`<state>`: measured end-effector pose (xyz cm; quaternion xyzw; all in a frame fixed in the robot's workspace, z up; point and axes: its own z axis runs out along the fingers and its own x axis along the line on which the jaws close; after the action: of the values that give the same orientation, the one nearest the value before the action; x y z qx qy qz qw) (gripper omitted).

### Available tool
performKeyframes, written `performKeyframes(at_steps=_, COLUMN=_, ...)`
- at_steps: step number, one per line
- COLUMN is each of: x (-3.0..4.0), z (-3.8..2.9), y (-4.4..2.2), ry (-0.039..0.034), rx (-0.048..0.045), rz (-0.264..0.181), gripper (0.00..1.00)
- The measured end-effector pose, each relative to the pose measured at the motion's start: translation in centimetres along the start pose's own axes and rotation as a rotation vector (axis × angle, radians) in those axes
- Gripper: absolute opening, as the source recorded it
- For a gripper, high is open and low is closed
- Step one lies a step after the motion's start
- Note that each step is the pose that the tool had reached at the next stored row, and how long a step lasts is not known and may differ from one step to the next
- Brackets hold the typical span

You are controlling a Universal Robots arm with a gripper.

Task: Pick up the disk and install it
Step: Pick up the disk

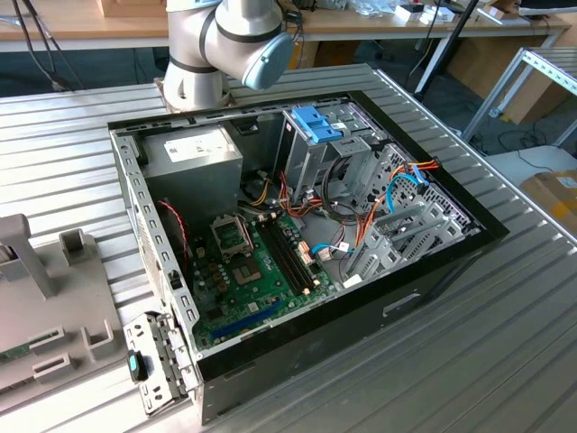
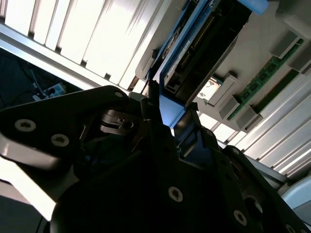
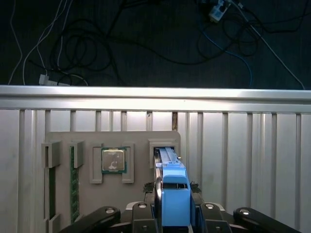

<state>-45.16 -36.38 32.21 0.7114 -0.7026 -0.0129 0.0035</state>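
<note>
- Gripper sat clenched on the disk: in both wrist views its dark jaws pressed against the two sides of the light-blue carrier rail, with no gap visible.
- That disk stood on edge in a slot of the grey fixture tray, its far end down in the slot and its near end between the jaws.
- On the same tray a processor chip lay in the pocket just beside the disk's slot, and memory sticks stood in slots farther along.
- The tray rested on the slatted metal table; in the exterior view it lay at the exterior view's left of the open computer case.
- Inside the case, the tall drive cage stood among loose orange and blue cables.
- Judged risk: the hold was on one end of smooth plastic, so the disk could pivot or slip if it dragged on the slot walls.
- Judged risk: a pull not in line with the slot could jam the disk, or lift and shift the tray, disturbing the chip beside it.
- Judged risk: near the cage, the cables could snag a tilted disk.
</note>
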Motion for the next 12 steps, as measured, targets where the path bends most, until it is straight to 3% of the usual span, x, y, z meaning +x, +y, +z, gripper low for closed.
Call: performKeyframes(at_steps=12, x=0.0, z=-0.06, y=0.0, ry=0.0, rx=0.0, rz=0.0, gripper=0.36)
